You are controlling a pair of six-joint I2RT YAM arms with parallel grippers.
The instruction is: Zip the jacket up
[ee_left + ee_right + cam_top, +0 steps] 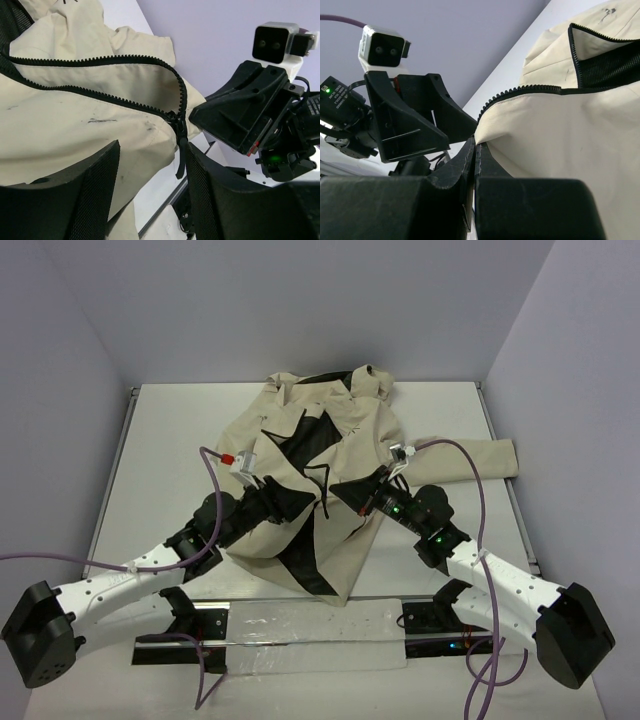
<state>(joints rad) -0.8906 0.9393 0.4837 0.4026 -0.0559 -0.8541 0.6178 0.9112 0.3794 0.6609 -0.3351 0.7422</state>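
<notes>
Between the parted fingers of the left gripper [152, 180], the nearer one, the dark zipper pull [180, 155] is seen hanging, while the right gripper [474, 150] is clamped on the edge of the beige black-lined fabric jacket [350, 440], spread on the white table [180, 430], zip running near to far.

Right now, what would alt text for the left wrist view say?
A cream jacket fills the left, its two rows of zipper teeth meeting just above the open left gripper. The right gripper pinches the jacket's edge beside them.
</notes>
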